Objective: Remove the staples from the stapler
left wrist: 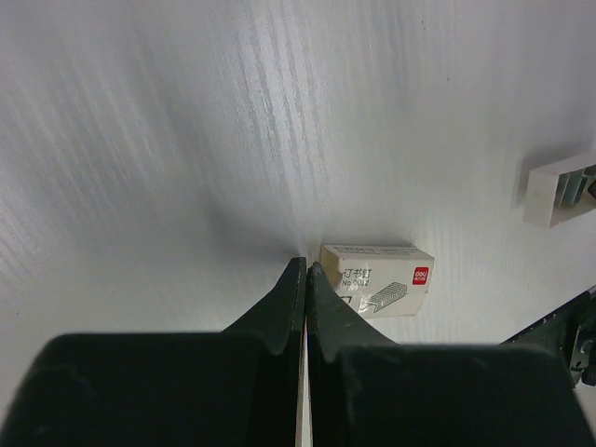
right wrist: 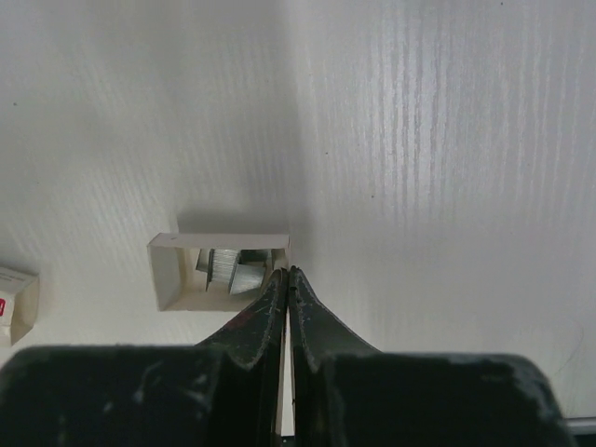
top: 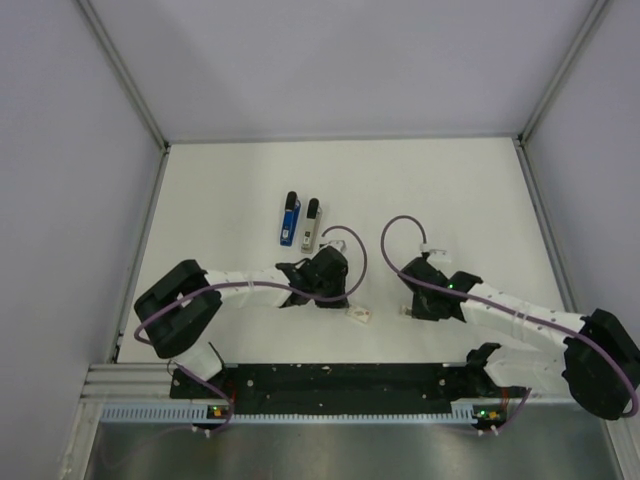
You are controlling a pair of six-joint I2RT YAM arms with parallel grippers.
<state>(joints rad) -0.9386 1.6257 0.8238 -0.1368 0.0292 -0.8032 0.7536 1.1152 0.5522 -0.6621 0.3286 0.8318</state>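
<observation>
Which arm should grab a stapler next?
Left. The left fingers are nearer the grey stapler; the right fingers are farther off, at the tray. Both are shut and would need to open first.

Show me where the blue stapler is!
In the top view, the blue stapler lies mid-table, on the left side of the grey stapler, just beyond the left arm.

The top camera looks steeply down from above the near edge over the whole tabletop point(top: 420, 190). The wrist cameras sit close to it, looking past the left hand point(left wrist: 305, 268) and right hand point(right wrist: 288, 272); both show the staple box point(left wrist: 377, 279).
</observation>
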